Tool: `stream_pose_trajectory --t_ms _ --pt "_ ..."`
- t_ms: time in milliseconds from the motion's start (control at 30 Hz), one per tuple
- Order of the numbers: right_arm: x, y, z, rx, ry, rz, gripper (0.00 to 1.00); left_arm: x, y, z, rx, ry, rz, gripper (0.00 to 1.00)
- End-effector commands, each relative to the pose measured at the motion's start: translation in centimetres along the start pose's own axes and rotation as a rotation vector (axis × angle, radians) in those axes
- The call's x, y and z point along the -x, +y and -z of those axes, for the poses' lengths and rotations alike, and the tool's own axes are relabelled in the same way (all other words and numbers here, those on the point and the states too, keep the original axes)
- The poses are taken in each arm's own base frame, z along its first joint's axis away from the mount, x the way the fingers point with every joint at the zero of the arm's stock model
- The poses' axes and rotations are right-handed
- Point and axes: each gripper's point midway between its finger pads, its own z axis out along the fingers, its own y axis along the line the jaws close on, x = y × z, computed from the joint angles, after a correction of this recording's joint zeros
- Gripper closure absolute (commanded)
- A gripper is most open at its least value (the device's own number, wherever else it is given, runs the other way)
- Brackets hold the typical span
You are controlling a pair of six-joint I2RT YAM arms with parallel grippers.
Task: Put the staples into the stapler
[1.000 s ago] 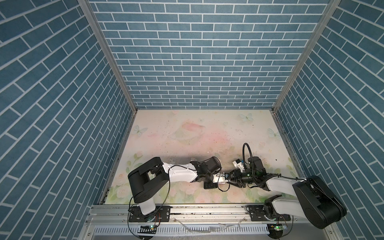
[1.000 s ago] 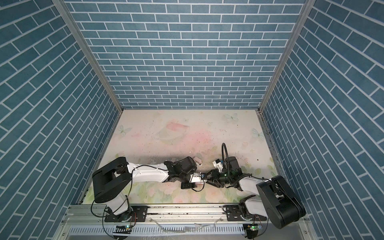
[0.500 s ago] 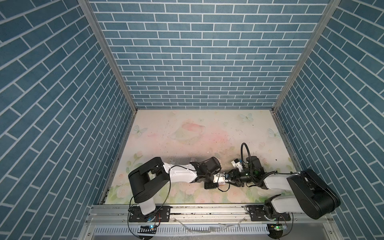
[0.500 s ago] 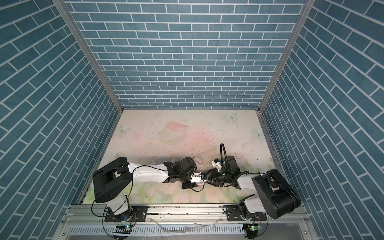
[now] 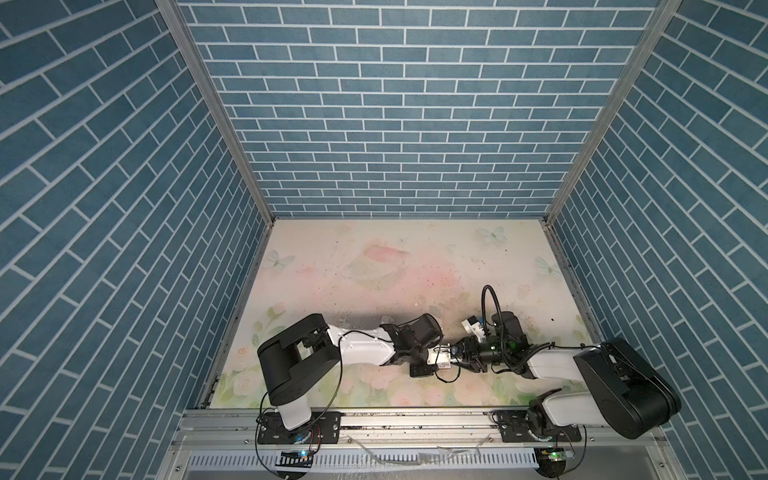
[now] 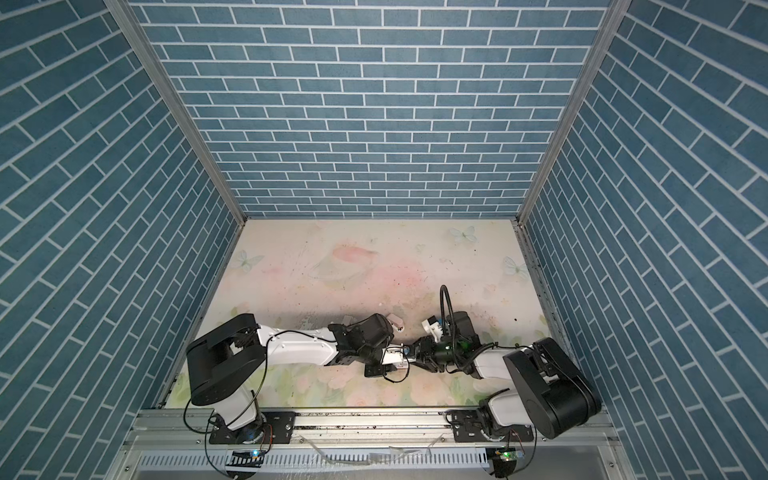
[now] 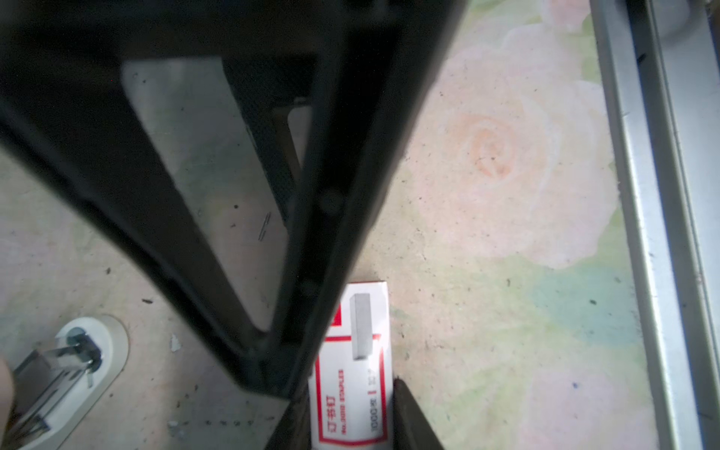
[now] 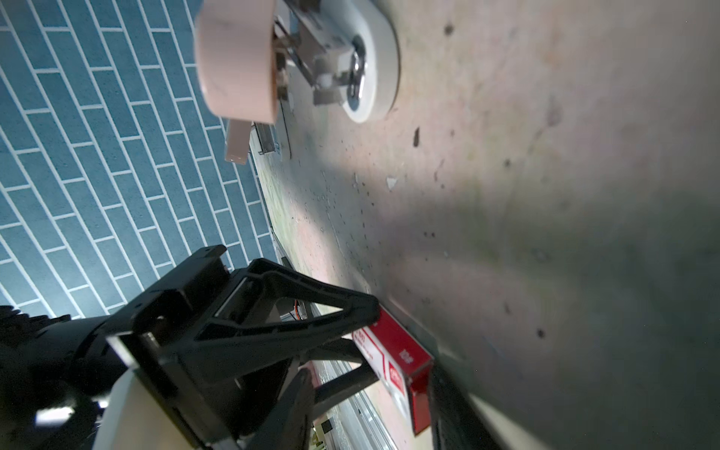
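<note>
Here both arms lie stretched low over the bench (image 5: 374, 257), forearms almost level. They reach toward each other so that the left claw (image 5: 435, 362) and the right claw (image 5: 459, 359) meet nose to nose at the near side, slightly right of centre. In both top views a red-and-white box (image 6: 395, 360) is only a speck between them.

The right wrist view shows more. The left claw's fingers (image 8: 362, 307) are clamped on opposite sides of the box. The right claw's own fingers stand apart around the box's end, one against it; whether they pinch it I cannot tell.

The stapler (image 8: 370, 78) lies on the bench just far of the left wrist, pink top swung up, metal channel bare. Farther left a short silvery strip, seemingly the staples (image 8: 267, 138), lies loose on the bench.

Both wrist views show the box's printed face.
</note>
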Motion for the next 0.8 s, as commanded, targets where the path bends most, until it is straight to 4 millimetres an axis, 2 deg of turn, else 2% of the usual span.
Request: stream_pose_trajectory --t_ms 0,767 --pt "-0.20 0.13 0.12 -0.002 -0.007 0.005 0.52 -3.30 -0.70 -1.06 -0.019 0.103 0.017 0.67" --pt "-0.75 -0.55 -0.34 -0.016 0.028 -0.002 0.52 -3.57 -0.75 -1.23 -0.038 0.130 0.027 0.63"
